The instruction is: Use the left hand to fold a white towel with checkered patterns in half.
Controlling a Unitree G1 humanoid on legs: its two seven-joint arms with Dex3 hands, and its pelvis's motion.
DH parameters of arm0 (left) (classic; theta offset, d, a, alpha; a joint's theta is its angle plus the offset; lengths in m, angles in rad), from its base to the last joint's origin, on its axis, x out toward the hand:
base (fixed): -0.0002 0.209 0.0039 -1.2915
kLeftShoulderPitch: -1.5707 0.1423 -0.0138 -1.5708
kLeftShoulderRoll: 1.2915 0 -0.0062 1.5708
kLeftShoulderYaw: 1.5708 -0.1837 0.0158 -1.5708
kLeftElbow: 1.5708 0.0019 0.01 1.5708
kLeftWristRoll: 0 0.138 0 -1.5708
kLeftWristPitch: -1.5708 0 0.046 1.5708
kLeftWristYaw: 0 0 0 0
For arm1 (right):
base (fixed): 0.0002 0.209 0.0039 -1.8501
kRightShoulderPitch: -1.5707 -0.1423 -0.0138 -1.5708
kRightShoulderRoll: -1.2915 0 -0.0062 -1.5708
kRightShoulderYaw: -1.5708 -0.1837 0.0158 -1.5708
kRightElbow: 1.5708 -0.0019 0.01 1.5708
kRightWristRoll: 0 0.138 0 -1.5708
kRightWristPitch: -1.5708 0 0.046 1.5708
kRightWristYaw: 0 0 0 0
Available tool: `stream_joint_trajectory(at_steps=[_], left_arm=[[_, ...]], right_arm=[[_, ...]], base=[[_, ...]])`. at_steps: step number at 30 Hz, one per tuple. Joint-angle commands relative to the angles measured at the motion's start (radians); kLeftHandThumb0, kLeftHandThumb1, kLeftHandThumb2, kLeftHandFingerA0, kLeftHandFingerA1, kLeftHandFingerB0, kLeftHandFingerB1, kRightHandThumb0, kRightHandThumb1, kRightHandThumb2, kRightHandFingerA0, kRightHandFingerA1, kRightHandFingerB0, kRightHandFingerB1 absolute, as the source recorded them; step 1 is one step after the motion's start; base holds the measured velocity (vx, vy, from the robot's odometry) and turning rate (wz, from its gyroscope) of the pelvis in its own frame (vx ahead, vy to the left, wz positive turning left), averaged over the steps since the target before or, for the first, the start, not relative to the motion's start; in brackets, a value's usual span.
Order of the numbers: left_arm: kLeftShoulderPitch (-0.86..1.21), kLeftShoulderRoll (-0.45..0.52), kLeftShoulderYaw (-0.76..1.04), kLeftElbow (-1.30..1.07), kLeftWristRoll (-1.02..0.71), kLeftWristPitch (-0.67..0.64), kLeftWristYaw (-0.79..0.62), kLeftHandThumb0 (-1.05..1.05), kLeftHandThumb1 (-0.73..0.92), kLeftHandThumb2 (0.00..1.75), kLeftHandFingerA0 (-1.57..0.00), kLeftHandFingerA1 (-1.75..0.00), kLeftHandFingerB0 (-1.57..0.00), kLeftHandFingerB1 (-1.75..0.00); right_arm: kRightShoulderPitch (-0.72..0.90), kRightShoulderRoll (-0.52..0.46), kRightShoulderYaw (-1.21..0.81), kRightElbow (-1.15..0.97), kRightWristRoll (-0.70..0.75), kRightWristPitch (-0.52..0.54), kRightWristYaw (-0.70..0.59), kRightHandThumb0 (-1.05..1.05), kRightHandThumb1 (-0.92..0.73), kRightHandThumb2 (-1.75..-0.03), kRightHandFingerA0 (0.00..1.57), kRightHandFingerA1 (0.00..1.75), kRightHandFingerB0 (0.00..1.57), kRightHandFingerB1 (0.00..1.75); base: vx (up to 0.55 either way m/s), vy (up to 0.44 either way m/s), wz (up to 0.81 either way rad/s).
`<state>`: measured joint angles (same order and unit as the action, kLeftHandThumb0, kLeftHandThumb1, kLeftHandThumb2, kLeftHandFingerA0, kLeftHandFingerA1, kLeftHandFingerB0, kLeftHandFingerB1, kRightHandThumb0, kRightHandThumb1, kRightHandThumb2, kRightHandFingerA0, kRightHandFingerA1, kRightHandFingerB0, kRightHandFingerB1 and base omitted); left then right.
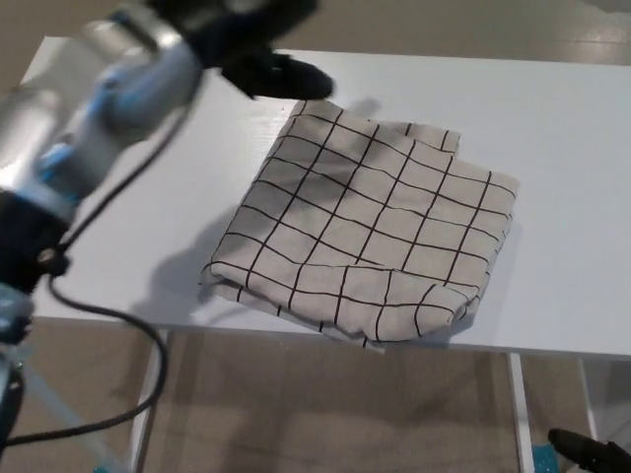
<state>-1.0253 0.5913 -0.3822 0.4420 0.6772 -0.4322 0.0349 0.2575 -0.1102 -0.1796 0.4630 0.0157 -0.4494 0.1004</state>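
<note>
The white towel with black checks (pixel 370 227) lies folded over on the white table (pixel 552 128), its near edge hanging slightly past the table's front edge. My left hand (pixel 251 44) is raised at the upper left, blurred, above and to the left of the towel's far corner. It holds nothing and its fingers are spread apart. The silver forearm (pixel 108 89) runs down the left side. A sliver of my right hand (pixel 590 453) shows at the bottom right corner, below the table.
Bare table top lies to the left and right of the towel. Below the front edge are the table legs (pixel 521 414) and brown floor (pixel 335 414). A black cable (pixel 108 315) hangs from my left arm.
</note>
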Motion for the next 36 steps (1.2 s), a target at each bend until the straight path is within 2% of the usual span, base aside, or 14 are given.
stream_joint_trajectory(at_steps=[1, 4, 5, 6, 7, 8, 9, 10, 13, 18, 19, 25, 27, 36], left_arm=[[0.660, 0.281, 0.771, -0.616, -1.117, 0.250, -0.664, -0.82, 0.50, 0.91, -0.08, -0.19, -0.07, -0.22], [0.940, 0.227, 0.876, -0.729, -1.261, 0.264, -0.750, -0.80, 0.49, 0.87, 0.00, -0.32, -0.09, -0.39], [0.997, 0.207, 0.898, -0.752, -1.340, 0.317, -0.803, -0.36, 0.17, 0.84, 0.00, -0.48, 0.00, -0.47], [1.035, 0.197, 0.912, -0.767, -1.395, 0.353, -0.838, -0.36, 0.17, 0.84, 0.00, -0.48, 0.00, -0.47], [1.066, 0.189, 0.924, -0.771, -1.455, 0.397, -0.889, -0.74, 0.51, 0.57, -0.18, -0.29, -0.20, -0.29], [1.142, 0.175, 0.946, -0.776, -1.541, 0.465, -0.979, -0.30, 0.18, 0.83, -0.10, -0.51, -0.10, -0.50], [1.204, 0.165, 0.961, -0.780, -1.589, 0.507, -1.037, -0.30, 0.18, 0.83, -0.10, -0.51, -0.10, -0.50], [1.231, 0.159, 0.962, -0.780, -1.603, 0.523, -1.057, -0.64, 0.47, 0.55, -0.28, -0.32, -0.29, -0.30], [1.328, 0.167, 0.959, -0.719, -1.599, 0.582, -1.199, -0.67, 0.42, 0.75, -0.28, -0.42, -0.30, -0.41], [1.322, 0.242, 0.860, -0.542, -1.549, 0.648, -1.503, -0.61, 0.50, 0.56, -0.32, -0.33, -0.32, -0.31], [1.316, 0.271, 0.778, -0.457, -1.516, 0.647, -1.611, -0.66, 0.43, 0.77, -0.29, -0.44, -0.31, -0.43], [1.336, 0.285, 0.683, -0.356, -1.445, 0.664, -1.649, -0.63, 0.43, 0.78, -0.37, -0.48, -0.39, -0.46], [1.343, 0.272, 0.665, -0.322, -1.445, 0.682, -1.649, -0.58, 0.48, 0.55, -0.57, -0.45, -0.55, -0.40], [1.270, 0.280, 0.550, -0.181, -1.428, 0.825, -1.649, -0.53, 0.37, 0.66, -0.69, -0.58, -0.62, -0.53]], right_arm=[[0.126, -0.060, -0.132, -0.304, 0.208, 0.232, 0.033, -0.37, -0.63, -0.58, 0.54, 0.53, 0.58, 0.49], [0.128, -0.050, -0.147, -0.333, 0.219, 0.223, 0.021, -0.38, -0.64, -0.59, 0.52, 0.58, 0.58, 0.50], [0.128, -0.047, -0.147, -0.330, 0.217, 0.214, 0.021, -0.37, -0.64, -0.59, 0.53, 0.59, 0.59, 0.50], [0.127, -0.045, -0.148, -0.329, 0.216, 0.209, 0.021, -0.37, -0.64, -0.59, 0.53, 0.59, 0.59, 0.50], [0.129, -0.044, -0.150, -0.326, 0.215, 0.202, 0.024, -0.38, -0.64, -0.59, 0.53, 0.59, 0.59, 0.50], [0.130, -0.041, -0.152, -0.319, 0.211, 0.190, 0.027, -0.38, -0.64, -0.59, 0.53, 0.59, 0.59, 0.50], [0.130, -0.040, -0.152, -0.314, 0.206, 0.183, 0.026, -0.38, -0.64, -0.59, 0.53, 0.59, 0.59, 0.50], [0.129, -0.041, -0.153, -0.311, 0.202, 0.180, 0.025, -0.39, -0.64, -0.59, 0.54, 0.58, 0.59, 0.50], [0.139, -0.051, -0.154, -0.329, 0.190, 0.202, 0.028, -0.40, -0.64, -0.59, 0.55, 0.54, 0.59, 0.49], [0.154, -0.057, -0.161, -0.341, 0.189, 0.203, 0.039, -0.42, -0.63, -0.60, 0.55, 0.54, 0.57, 0.49], [0.157, -0.056, -0.162, -0.343, 0.188, 0.200, 0.040, -0.42, -0.63, -0.60, 0.56, 0.54, 0.57, 0.48], [0.148, -0.050, -0.167, -0.325, 0.176, 0.180, 0.035, -0.42, -0.62, -0.59, 0.56, 0.54, 0.58, 0.49], [0.155, -0.045, -0.168, -0.313, 0.181, 0.174, 0.040, -0.40, -0.62, -0.59, 0.57, 0.55, 0.59, 0.49], [0.138, -0.042, -0.163, -0.283, 0.177, 0.169, 0.045, -0.40, -0.61, -0.59, 0.57, 0.55, 0.59, 0.50]], base=[[0.00, 0.000, 0.00], [0.00, 0.000, 0.00], [0.00, 0.000, 0.00], [0.00, 0.000, 0.00], [0.00, 0.000, 0.00], [0.00, 0.000, 0.00], [0.00, 0.000, 0.00], [0.00, 0.000, 0.00], [0.00, 0.000, 0.00], [0.00, 0.000, 0.00], [0.00, 0.000, 0.00], [0.00, 0.000, 0.00], [0.00, 0.000, 0.00], [0.00, 0.000, 0.00]])
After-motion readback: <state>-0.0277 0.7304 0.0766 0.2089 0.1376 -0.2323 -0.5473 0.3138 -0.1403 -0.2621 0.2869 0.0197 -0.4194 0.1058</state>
